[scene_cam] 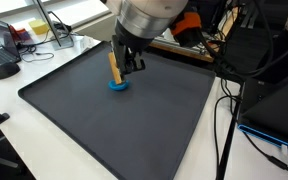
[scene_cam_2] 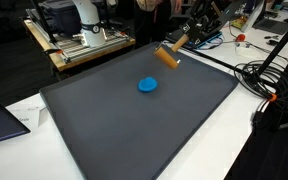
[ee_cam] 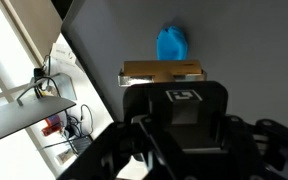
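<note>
Wooden roller (scene_cam: 114, 68) is clamped in the jaws, tilted and lifted off the dark mat (scene_cam: 134, 130), over the blue disc (scene_cam_2: 148, 85) lying flat there. Risk: the grip looks shallow, so the roller could pivot or slip out onto the disc. Jaw contact is hidden in the wrist view, and the gap between roller and disc is hard to judge.

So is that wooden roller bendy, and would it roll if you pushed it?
Probably not bendy: the wooden roller looks straight, with no sag, while the tool squeezes it. It likely would roll, because it's a roller with a handle. Stood on end it might tip over, since it looks long and narrow.
</note>
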Tool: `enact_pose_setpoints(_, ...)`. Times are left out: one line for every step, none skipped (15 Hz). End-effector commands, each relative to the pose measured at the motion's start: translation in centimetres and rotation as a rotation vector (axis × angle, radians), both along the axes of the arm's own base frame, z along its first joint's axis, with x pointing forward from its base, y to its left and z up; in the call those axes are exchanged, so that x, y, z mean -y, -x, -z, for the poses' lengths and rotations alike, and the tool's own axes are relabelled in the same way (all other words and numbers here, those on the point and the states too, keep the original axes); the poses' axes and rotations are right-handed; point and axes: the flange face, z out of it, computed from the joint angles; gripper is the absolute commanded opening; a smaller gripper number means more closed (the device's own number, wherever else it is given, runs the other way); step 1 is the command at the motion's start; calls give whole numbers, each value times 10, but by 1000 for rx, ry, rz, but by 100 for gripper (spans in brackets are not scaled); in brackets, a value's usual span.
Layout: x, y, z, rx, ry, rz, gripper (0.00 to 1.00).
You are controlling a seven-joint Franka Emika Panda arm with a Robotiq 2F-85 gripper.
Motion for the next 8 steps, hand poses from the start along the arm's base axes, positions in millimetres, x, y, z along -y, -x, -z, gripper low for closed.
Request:
enact_pose_setpoints(-5,-4,-1,49,21,32,23)
enact_pose_setpoints(-5,-5,3,51,23,35,23)
enact_pose_setpoints(-3,-6,7,54,28,44,23)
enact_pose_setpoints(-3,-7,11,55,31,49,23)
enact_pose_setpoints(-3,-8,16,59,31,50,23)
enact_pose_setpoints(-4,-9,20,65,37,48,23)
enact_pose_setpoints(-5,-10,26,61,42,44,23)
enact_pose_setpoints(-6,-10,30,65,53,41,23)
